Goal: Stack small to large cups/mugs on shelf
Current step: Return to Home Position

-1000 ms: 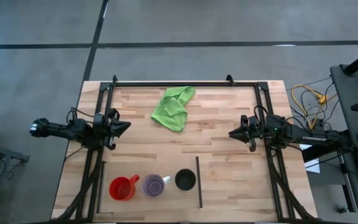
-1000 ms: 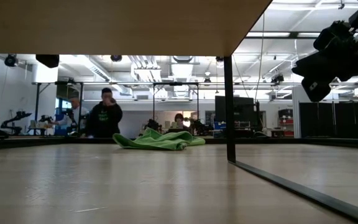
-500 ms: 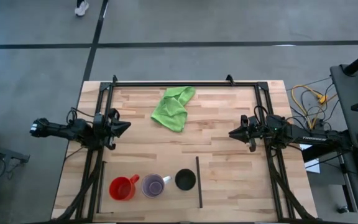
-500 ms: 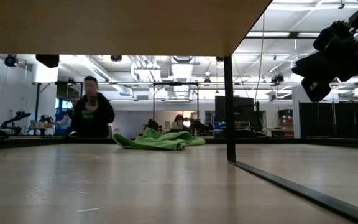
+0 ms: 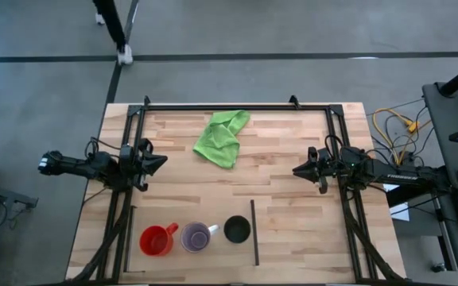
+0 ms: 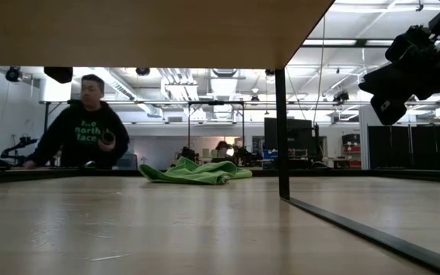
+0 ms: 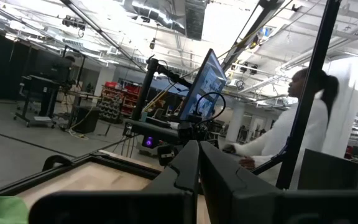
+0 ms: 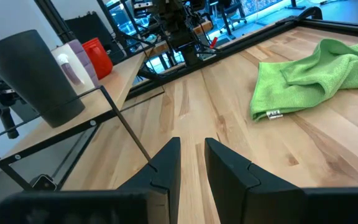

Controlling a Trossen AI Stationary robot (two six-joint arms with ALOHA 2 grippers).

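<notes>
Along the near edge of the worktop (image 5: pixel 237 184), on the shelf (image 5: pixel 191 213) between its thin black bars, I see the three cups standing upright in a row that runs side to side: the red mug (image 5: pixel 156 241) at the left end, the purple cup (image 5: pixel 195 237) in the middle and the black cup (image 5: pixel 237 229) at the right end, close together, though I cannot tell whether any touch. That row lies toward the near edge from both sets of jaws and well apart from each; the red mug is nearer the left arm (image 5: pixel 94 165), the black cup nearer the right arm (image 5: pixel 372 168). Both arms lie low and roughly level over the side rails of the frame, jaws aimed inward at each other across the bare middle of the worktop, with the green cloth (image 5: pixel 223 137) off toward the far edge between them. My left jaws are clenched on nothing; my right jaws show a narrow gap and grasp nothing. I judge the stacking not done, but parking the arms needs no reach toward the shelf, only a clear path away from it
</notes>
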